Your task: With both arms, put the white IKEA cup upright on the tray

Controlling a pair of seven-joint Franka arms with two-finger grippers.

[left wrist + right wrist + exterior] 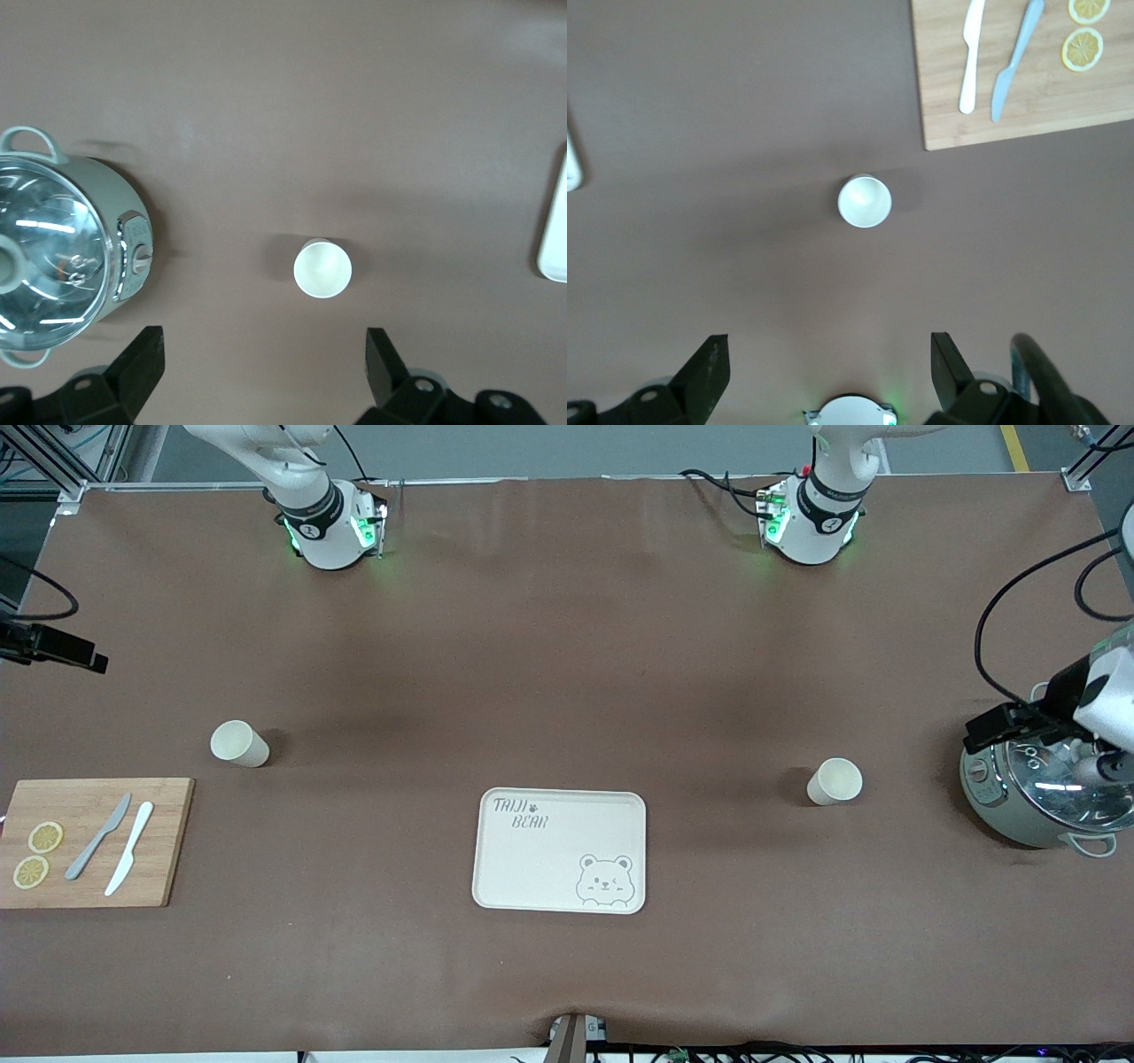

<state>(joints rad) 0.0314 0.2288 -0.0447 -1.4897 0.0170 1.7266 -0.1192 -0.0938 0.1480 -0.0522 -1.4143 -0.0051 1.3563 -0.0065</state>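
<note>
Two white cups stand upright on the brown table. One cup (239, 743) (865, 201) is toward the right arm's end, the other cup (834, 781) (322, 269) toward the left arm's end. The cream bear tray (560, 850) lies between them, nearer the front camera, and holds nothing. My left gripper (263, 341) hangs open high over bare table beside its cup. My right gripper (828, 341) is open too, high over the table between its base and the other cup. Both grippers appear in the front view.
A bamboo cutting board (89, 841) with two knives and lemon slices lies at the right arm's end. A green rice cooker (1036, 788) with a glass lid sits at the left arm's end, partly hidden by my left gripper in the front view. The arm bases (328, 522) (811, 514) stand along the back edge.
</note>
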